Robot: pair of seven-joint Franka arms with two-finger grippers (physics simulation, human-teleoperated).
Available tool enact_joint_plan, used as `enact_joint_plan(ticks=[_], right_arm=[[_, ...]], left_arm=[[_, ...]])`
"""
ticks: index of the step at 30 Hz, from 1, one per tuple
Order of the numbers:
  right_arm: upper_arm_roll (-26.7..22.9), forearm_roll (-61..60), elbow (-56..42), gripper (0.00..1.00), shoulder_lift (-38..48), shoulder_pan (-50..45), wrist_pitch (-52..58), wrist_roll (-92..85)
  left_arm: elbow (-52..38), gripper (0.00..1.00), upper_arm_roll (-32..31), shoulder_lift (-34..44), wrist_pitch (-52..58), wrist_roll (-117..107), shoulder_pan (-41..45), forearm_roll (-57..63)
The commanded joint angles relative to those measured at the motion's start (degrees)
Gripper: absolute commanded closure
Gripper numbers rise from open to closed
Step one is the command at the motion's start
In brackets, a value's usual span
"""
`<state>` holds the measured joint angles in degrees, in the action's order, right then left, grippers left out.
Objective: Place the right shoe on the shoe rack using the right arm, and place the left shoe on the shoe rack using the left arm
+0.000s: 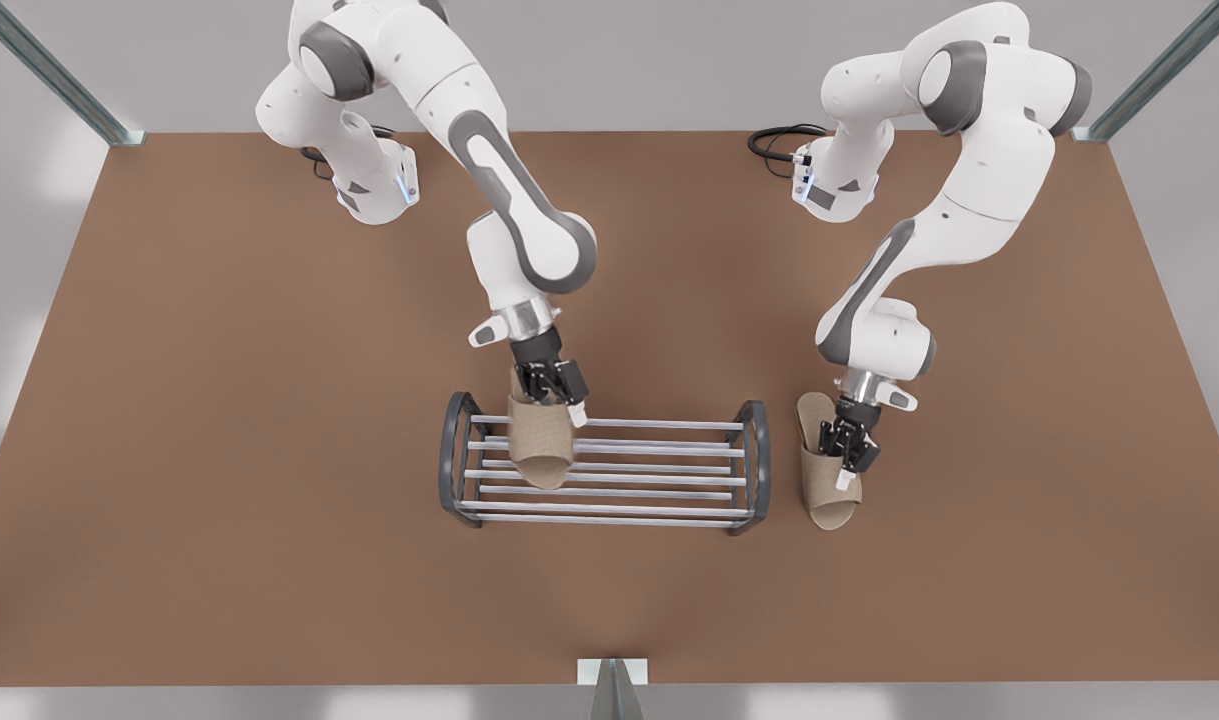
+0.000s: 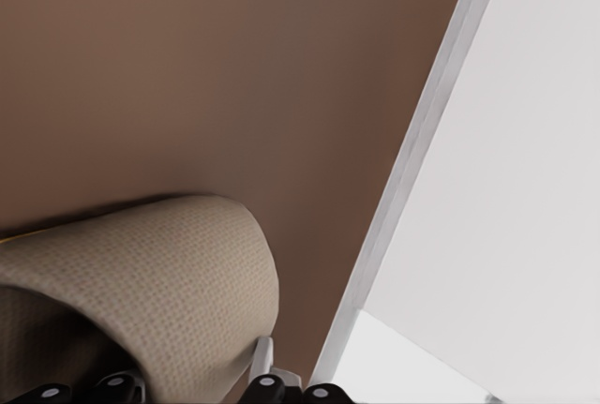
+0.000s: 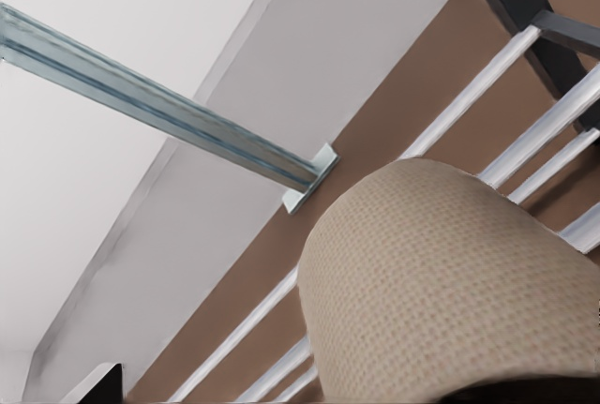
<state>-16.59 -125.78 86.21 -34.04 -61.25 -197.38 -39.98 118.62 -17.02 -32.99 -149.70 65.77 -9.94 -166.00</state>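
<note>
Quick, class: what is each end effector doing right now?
Right end effector: open at the right shoe, over the shoe rack.
Left end effector: closed on the left shoe, beside the rack.

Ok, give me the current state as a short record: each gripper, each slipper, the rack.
right gripper: open at right shoe, over the rack
right shoe: just let go above the rods at the rack's end on the front view's left
left gripper: shut on left shoe
left shoe: at table level beside the rack, on the front view's right
shoe rack: nothing resting on it yet

The right arm's small black two-finger gripper [image 1: 552, 385] hung open mid-table; the left arm's matching gripper [image 1: 846, 452] clamped nearer the table's edge on the front view's right.
</note>
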Motion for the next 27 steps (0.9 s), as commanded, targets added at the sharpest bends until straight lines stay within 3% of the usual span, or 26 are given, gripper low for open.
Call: enact_joint_plan(ticks=[1, 5, 6, 8, 10, 12, 16, 20, 21, 23, 25, 27], right_arm=[[-0.11, 0.63, -1.04, 0.00, 0.03, -0.09, 0.77, 4.30], [0.85, 0.63, -3.76, 0.00, 0.03, 0.96, -0.02, 8.25], [4.10, 0.71, -3.85, 0.00, 0.99, 3.76, -1.07, 8.16], [4.99, 0.80, -3.76, 0.00, 1.61, 5.09, -1.07, 7.90], [4.72, 1.33, -3.85, 0.00, 0.65, 5.18, -0.99, 7.99], [4.64, 1.33, -3.85, 0.00, 0.56, 5.35, -0.99, 8.08], [4.64, 0.63, -3.24, 0.00, 1.70, 4.21, -1.25, 8.08], [9.20, -0.34, 2.12, 0.00, 11.27, 3.51, -4.06, 8.25], [10.61, -0.52, 3.09, 0.00, 14.09, 5.70, -4.06, 8.25], [21.07, -0.43, 11.34, 0.00, 23.23, 17.56, -3.97, 7.64], [21.60, -0.16, 15.39, 0.00, 24.81, 24.41, -3.89, 1.42], [21.60, 0.10, 17.41, 0.00, 24.64, 31.63, -2.31, -15.11]], left_arm=[[-0.06, 0.48, -0.03, 0.03, 0.20, -0.73, 0.01, -42.12], [-0.06, 0.48, -0.03, 2.22, -0.68, -2.74, -1.22, -42.12], [-0.06, 0.48, -0.03, 3.98, -0.77, -6.52, -1.40, -42.12], [-0.15, 0.54, -0.03, 5.82, -0.94, -8.55, -1.40, -42.12], [-1.38, 0.79, -0.03, 8.64, -5.60, -9.52, -1.66, -42.12], [-1.73, 0.79, -0.03, 10.22, -6.66, -9.61, -1.66, -42.03], [-9.02, 0.79, 0.23, 11.98, -20.19, -9.61, -3.68, -40.10], [-12.89, 0.79, 0.15, 17.08, -31.53, -10.05, -3.68, -40.54], [-14.21, 0.79, 0.15, 17.08, -33.55, -10.05, -3.68, -40.54], [-15.35, 0.79, -0.12, 17.87, -35.66, -10.14, -3.68, -40.72], [-17.28, 0.79, -1.34, 18.92, -37.51, -9.96, -3.25, -40.19], [-21.50, 0.79, -5.22, 19.45, -37.51, -9.35, 0.35, -30.62]])
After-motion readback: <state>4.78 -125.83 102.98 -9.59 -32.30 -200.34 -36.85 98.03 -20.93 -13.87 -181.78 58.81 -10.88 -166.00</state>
